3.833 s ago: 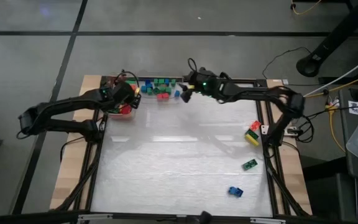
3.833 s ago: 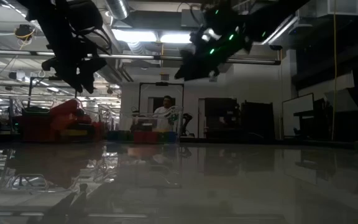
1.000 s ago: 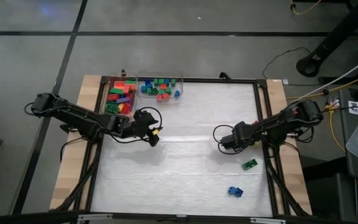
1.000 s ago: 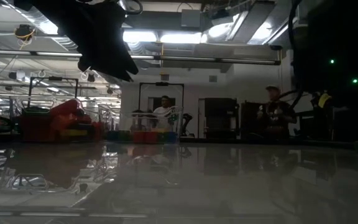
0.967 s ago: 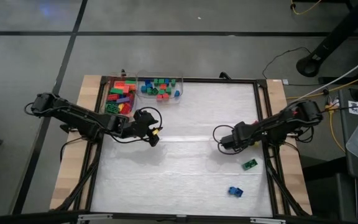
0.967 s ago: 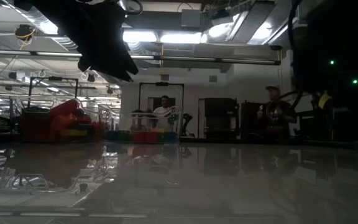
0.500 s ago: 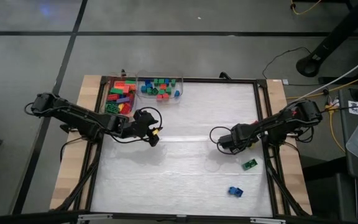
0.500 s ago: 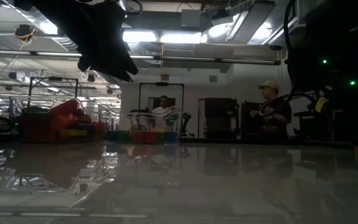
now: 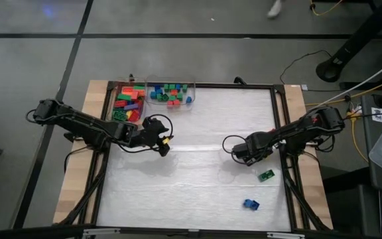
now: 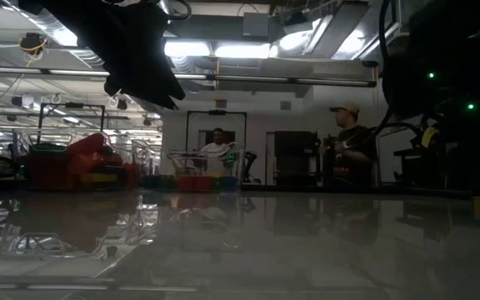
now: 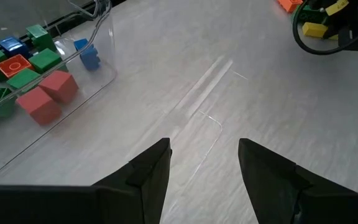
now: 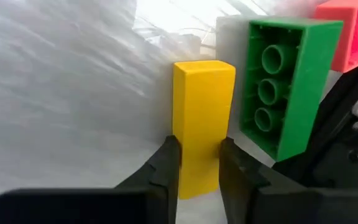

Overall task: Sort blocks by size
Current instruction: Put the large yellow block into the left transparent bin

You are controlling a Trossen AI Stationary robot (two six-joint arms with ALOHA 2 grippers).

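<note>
- Gripping a yellow block (image 12: 201, 124), the right gripper (image 12: 197, 163) has its jaws closed on that block's two long sides, as the right wrist view shows.
- Just beside the yellow block lies a long green block (image 12: 278, 87) on its side, hollow underside showing; a red block (image 12: 353, 37) lies beyond it at the desk's edge.
- From above, the right gripper (image 9: 239, 151) sits low over the right part of the white desk (image 9: 191, 179), its arm reaching in from the right rail.
- Nearer the front edge of the desk, two loose blocks lie well apart from the bins: a green one (image 9: 266, 175) and a blue one (image 9: 251, 204).
- The left gripper (image 11: 204, 163) hangs over the left-centre of the desk with its jaws apart and nothing between them; from above it (image 9: 162, 145) is just in front of the bins.
- At the far left corner stand two clear bins. The left bin (image 9: 115, 99) holds longer blocks in red, green, purple and yellow; the right bin (image 9: 192, 103) holds short blocks in green, blue and red.
- The left wrist view shows the right bin's clear wall (image 11: 107, 43) with red, green and blue short blocks behind it.
- In the low view, two people (image 10: 350, 150) show in the room beyond the desk.
</note>
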